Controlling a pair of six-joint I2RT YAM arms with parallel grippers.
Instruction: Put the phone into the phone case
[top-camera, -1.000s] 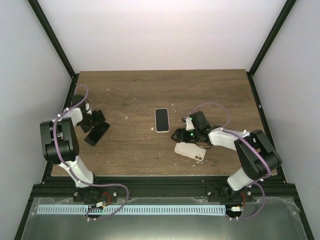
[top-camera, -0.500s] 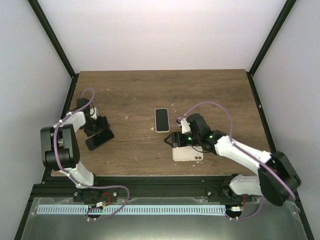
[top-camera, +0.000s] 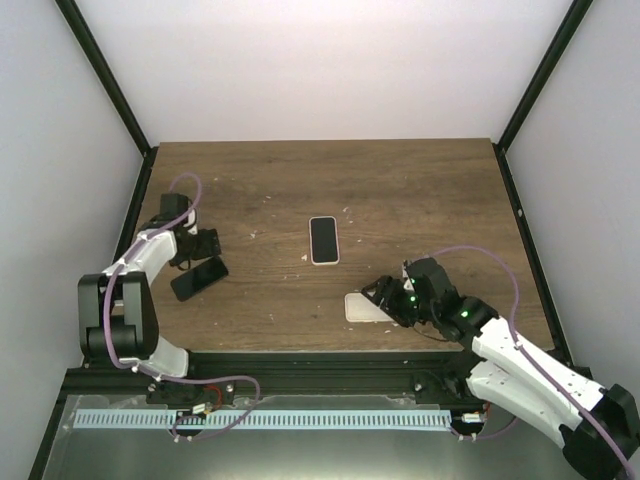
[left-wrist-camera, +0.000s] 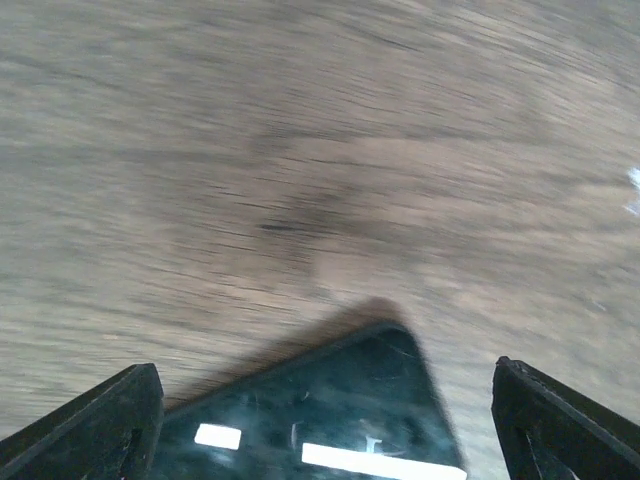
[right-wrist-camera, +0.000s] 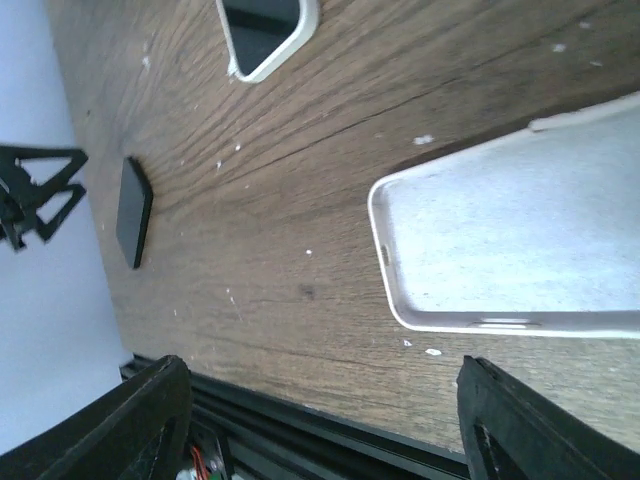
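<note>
Phone (top-camera: 199, 277) lies flat and askew on the wooden desk (top-camera: 420, 190), well to the left of the cream-rimmed handset (top-camera: 323, 240) and a little nearer the arm bases than it. It is glossy, all black and bare.

Left of the handset, at about the same depth, the left pincer (top-camera: 203, 243) hangs just past the phone's far end. Its wrist view shows the two dark fingers (left-wrist-camera: 100, 430) spread wide. One rounded corner of the phone shows low between them, and neither finger touches it.

The phone case (top-camera: 356, 307) lies near the handset, toward the arm bases and slightly to the right. It is a cream shell with its pale inside facing up and nothing in it, its long side running across the desk.

The right pincer (top-camera: 383, 297) is over the right part of the case, on the side away from the handset. From the right wrist its fingers (right-wrist-camera: 150, 420) stand wide apart at the lower corners of the view. The case lies flat on the wood, free of both.

The handset itself shows a dark face inside its cream rim, with its long side running away from the bases.
</note>
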